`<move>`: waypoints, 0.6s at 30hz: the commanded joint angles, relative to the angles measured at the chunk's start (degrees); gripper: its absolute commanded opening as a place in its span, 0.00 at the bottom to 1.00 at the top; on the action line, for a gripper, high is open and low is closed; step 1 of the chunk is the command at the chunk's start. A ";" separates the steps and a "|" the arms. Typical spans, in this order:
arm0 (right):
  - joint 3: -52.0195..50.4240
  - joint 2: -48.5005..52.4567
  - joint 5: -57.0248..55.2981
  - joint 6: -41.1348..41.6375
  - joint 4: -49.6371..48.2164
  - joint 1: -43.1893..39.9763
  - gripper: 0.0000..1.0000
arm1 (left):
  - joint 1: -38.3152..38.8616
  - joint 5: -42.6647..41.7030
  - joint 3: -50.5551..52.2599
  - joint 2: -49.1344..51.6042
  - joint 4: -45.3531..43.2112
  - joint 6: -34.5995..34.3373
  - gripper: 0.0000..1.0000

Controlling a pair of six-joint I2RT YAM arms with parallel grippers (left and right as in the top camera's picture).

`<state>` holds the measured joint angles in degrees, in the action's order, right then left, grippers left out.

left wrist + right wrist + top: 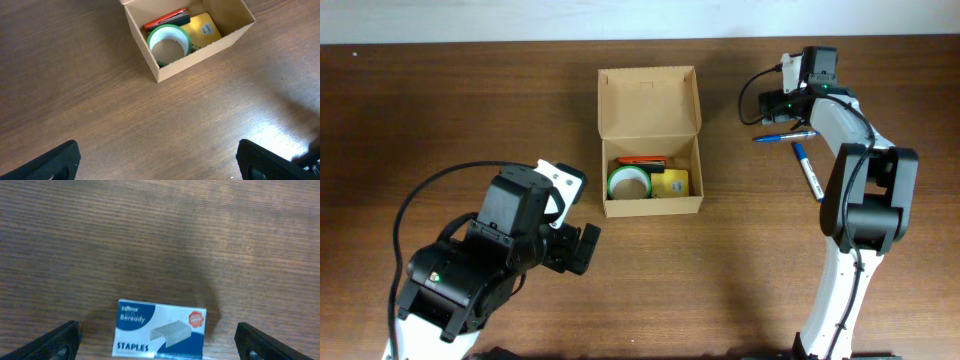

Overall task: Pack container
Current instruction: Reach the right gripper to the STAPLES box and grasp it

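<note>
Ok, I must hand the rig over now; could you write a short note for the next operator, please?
Left end effector: open, empty, over bare table in front of the container.
Right end effector: open, over the staples box, nothing gripped.
Done: container lid open; green tape roll, red item and yellow item inside.
Left: staples box, blue pen and second pen, all on the table by the right arm.

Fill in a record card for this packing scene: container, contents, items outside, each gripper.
container: brown cardboard box, lid flap open
inside: green tape roll, yellow pack, red item
outside: two blue pens, staples box
left gripper: open, over table beside container
right gripper: open, over staples box
</note>
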<state>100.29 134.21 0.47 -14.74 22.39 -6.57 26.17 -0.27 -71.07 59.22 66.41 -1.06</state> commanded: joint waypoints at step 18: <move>0.90 3.15 5.31 7.34 -0.17 -0.70 0.75 | -0.09 -0.85 -1.03 -0.70 -0.15 0.92 1.00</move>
<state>100.51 135.28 5.54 -8.88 21.82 -6.68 26.17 -0.27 -71.07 59.22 66.41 -1.06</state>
